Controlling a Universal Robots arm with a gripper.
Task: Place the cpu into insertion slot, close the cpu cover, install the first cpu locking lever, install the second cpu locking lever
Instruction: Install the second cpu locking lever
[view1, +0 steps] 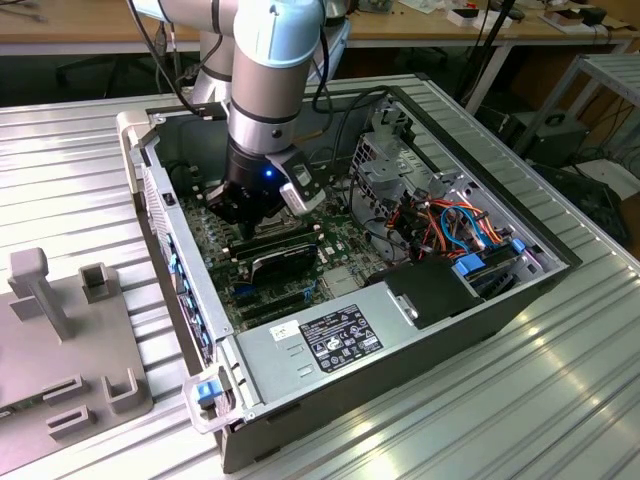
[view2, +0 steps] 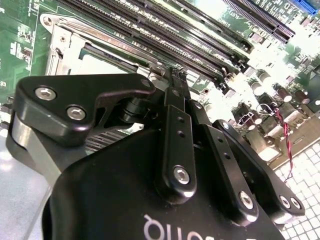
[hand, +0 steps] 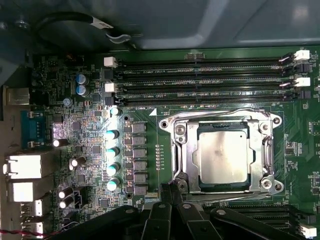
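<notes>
My tool (hand: 170, 192) has its fingertips pinched together, holding nothing, low over the green board just beside the insertion slot (hand: 223, 152). The cpu (hand: 223, 157) lies flat in that slot, the cpu cover (hand: 181, 150) framing it (apparently lowered).

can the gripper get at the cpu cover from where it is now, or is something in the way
Probably yes. In the first wrist view the gripper sits right at the edge of the cpu cover, which lies closed around the cpu, with nothing between them.
</notes>
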